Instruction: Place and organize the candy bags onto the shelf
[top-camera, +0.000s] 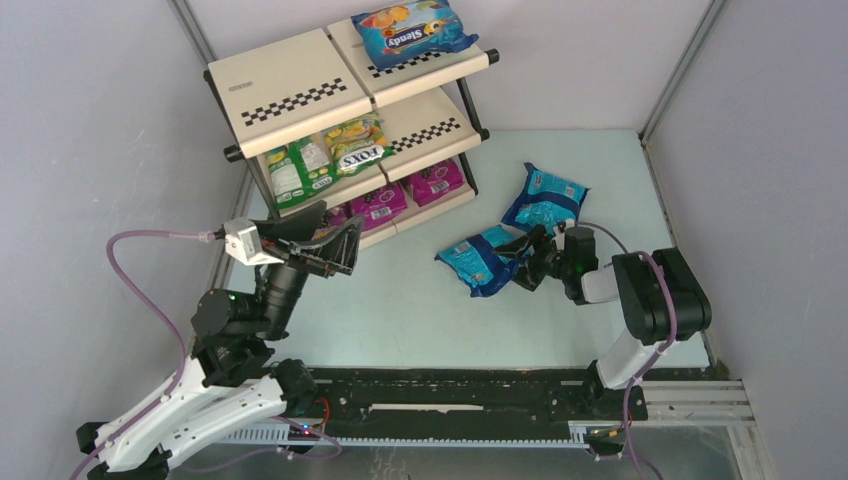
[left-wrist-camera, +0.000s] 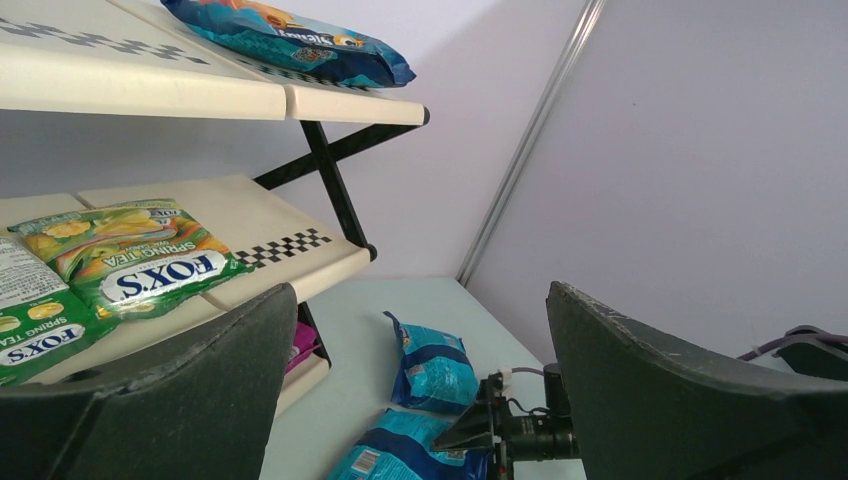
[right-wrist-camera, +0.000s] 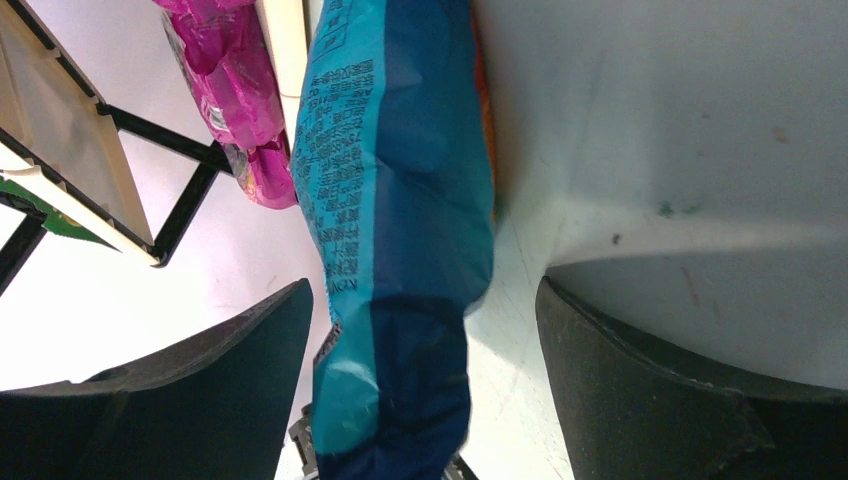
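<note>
While the left gripper (top-camera: 335, 243) hangs at the centre left of the overhead view, just in front of the lower left corner of the three-tier sloped shelf (top-camera: 290, 95) of beige panels with checkered front strips and a black tube frame, its dark fingers stand wide apart with nothing between them. The shelf fills the upper left of that view. A glossy blue candy bag with orange fruit art (top-camera: 412, 32) lies on the right panel of the top tier. Green-yellow candy bags (top-camera: 320, 160) lie side by side on the middle tier, and magenta candy bags (top-camera: 435, 180) sit on the bottom tier; the left gripper hides part of that row.

Right of centre, two glossy teal-blue pouches lie on the pale green table (top-camera: 400, 320), off the shelf: the upper teal-blue candy bag (top-camera: 545, 198) and, below and left of it, the lower teal-blue candy bag (top-camera: 478, 262). The right gripper (top-camera: 525, 262) points left at the lower one. In the right wrist view its jaws are spread, with that bag running up the frame between them; it lies close to the left finger and clear of the right one, so the bag is not clamped.
</note>
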